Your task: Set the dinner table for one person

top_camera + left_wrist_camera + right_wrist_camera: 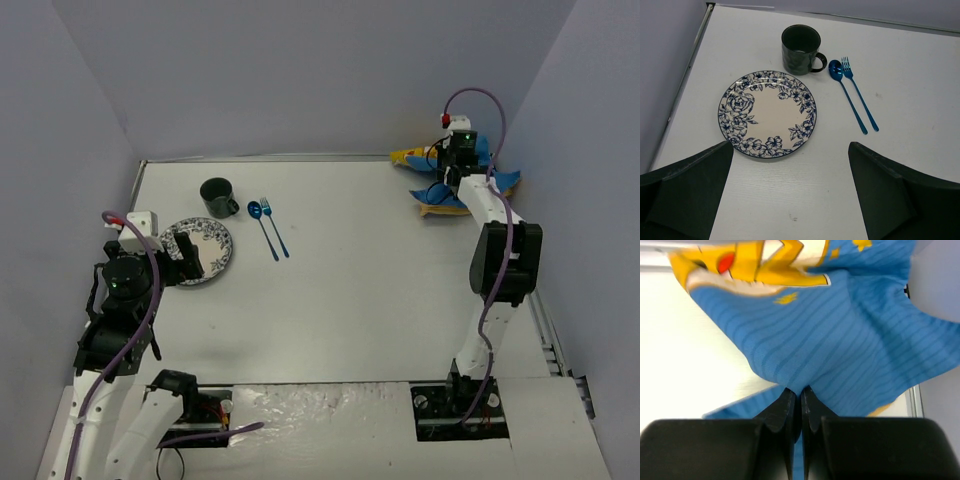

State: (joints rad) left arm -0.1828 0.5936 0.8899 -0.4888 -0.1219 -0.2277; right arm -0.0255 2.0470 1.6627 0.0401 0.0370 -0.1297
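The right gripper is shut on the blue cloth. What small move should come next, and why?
Probably lift the placemat a little: the right gripper pinches its fold, and it lies bunched at the far right corner of the dinner table.

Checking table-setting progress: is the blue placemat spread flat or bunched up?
Bunched up. The blue placemat lies crumpled with raised folds, one pinched in the shut right gripper.

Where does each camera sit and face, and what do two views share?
Top external: above and behind, looking down on the dinner table; left arm, right arm show.
Left wrist: on the left arm, facing plate and mug; open fingers show.
Right wrist: close over the blue placemat; shut fingers pinch it.
Shared: plate, in top and left wrist.
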